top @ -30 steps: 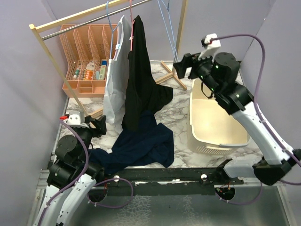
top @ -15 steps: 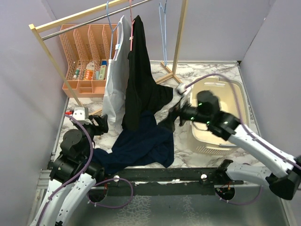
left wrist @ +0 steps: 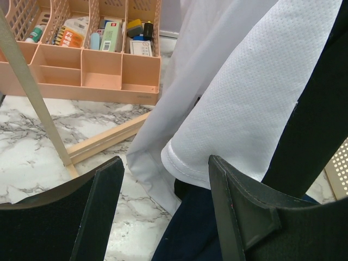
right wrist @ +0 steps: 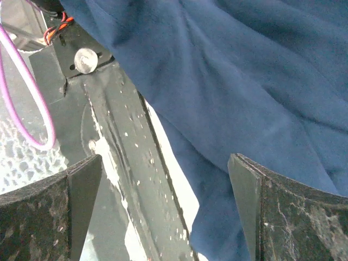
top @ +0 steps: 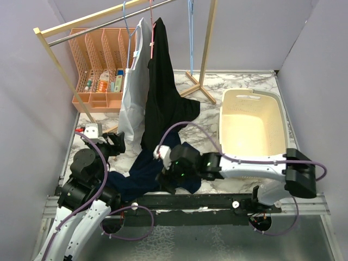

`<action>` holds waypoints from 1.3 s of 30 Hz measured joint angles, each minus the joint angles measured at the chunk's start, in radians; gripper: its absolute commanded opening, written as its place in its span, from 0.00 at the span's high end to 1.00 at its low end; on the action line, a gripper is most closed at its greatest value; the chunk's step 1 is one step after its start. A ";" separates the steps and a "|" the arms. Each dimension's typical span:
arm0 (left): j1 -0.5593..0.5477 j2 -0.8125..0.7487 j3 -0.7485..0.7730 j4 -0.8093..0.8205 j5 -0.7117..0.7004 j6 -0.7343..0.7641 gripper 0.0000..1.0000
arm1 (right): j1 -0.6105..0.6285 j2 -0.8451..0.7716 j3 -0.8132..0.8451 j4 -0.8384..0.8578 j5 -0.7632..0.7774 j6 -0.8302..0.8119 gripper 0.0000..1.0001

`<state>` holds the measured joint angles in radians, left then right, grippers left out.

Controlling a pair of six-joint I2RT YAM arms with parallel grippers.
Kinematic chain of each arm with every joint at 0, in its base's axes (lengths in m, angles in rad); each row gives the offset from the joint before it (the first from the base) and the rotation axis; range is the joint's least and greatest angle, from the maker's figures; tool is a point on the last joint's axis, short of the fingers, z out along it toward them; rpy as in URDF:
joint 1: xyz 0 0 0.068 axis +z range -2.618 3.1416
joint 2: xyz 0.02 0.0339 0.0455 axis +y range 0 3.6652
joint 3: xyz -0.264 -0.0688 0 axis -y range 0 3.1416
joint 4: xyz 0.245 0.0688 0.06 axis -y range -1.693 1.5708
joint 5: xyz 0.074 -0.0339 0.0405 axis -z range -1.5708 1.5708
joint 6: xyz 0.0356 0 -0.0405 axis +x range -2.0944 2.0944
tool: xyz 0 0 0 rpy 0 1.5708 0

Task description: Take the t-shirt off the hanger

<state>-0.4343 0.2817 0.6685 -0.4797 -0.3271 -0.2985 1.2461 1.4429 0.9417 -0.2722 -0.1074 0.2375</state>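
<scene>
Navy t-shirt (top: 163, 168) lies heaped at the table's near edge, looks like it's off its hanger, while the black shirt (top: 160, 92) and white shirt (left wrist: 244, 109) hang on the rail. Right gripper (right wrist: 166, 179) hovers low over the navy hem, jaws wide, holding nothing. Left gripper (left wrist: 166, 179) gapes empty beside the white shirt. I'd pinch a thick fold further in, clear of the metal frame (right wrist: 125, 163).
</scene>
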 measured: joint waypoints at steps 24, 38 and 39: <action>0.000 -0.005 0.000 -0.009 -0.003 -0.003 0.34 | 0.068 0.435 0.182 0.203 0.191 -0.223 0.22; 0.000 -0.006 -0.001 -0.009 -0.004 -0.006 0.34 | -0.029 0.285 -0.047 0.251 0.173 0.072 0.99; 0.000 -0.004 -0.002 -0.009 -0.004 -0.006 0.34 | -0.059 0.236 -0.064 0.199 0.187 0.108 0.99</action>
<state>-0.4343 0.2779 0.6670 -0.4889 -0.3309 -0.3046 1.1873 1.6791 0.8780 -0.0734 0.0799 0.3450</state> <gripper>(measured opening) 0.663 0.059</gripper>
